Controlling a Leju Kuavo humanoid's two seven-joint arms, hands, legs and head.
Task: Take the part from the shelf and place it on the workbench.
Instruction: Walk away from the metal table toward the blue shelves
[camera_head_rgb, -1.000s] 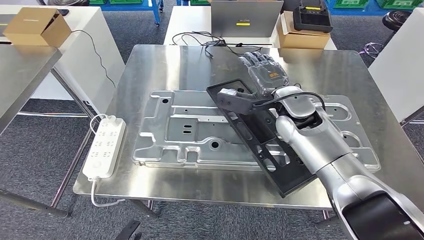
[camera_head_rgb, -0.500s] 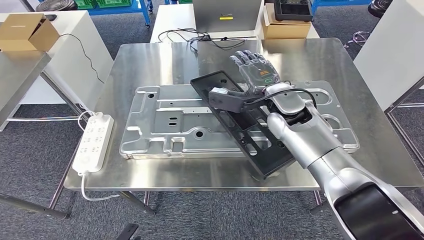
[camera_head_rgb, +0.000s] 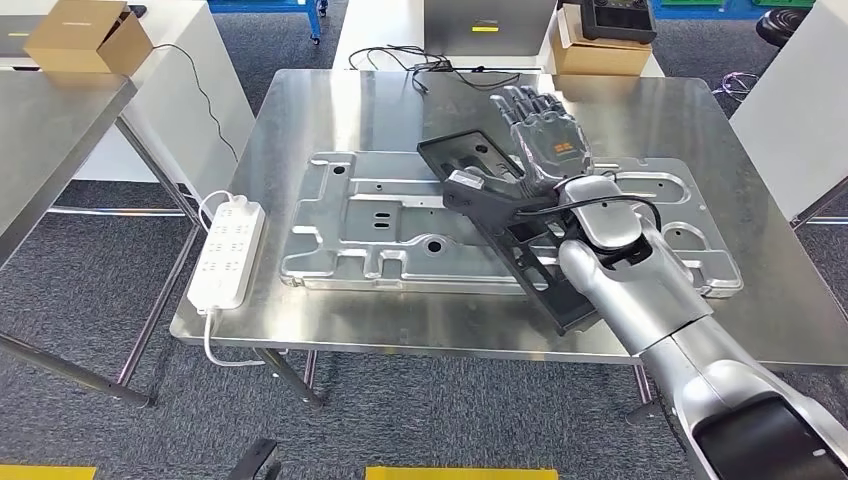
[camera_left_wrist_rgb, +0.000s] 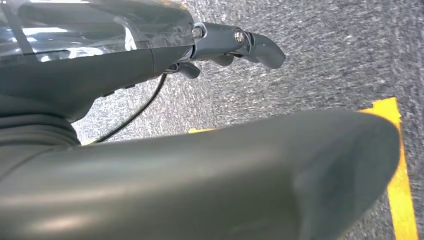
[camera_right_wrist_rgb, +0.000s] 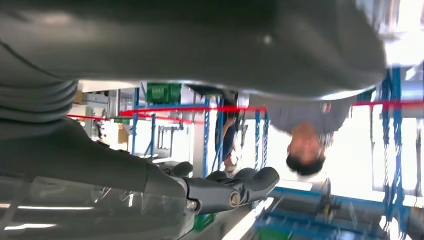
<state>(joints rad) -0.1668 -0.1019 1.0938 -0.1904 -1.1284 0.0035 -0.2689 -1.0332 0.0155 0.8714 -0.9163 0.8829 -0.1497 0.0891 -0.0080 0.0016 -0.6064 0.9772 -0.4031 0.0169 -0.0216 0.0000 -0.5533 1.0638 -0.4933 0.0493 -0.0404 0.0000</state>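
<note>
Moving over the black part (camera_head_rgb: 520, 235), the right hand (camera_head_rgb: 545, 140) bears an unreadable orange label.

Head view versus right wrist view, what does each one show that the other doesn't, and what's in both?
The head view shows the steel workbench, the silver stamped plate lying on it, the black part under the right hand, and a white power strip at the table's edge. The right wrist view shows blue racking and a person standing in the background. Both show the right hand, seen from above in the head view and close up from behind in the wrist view.
</note>
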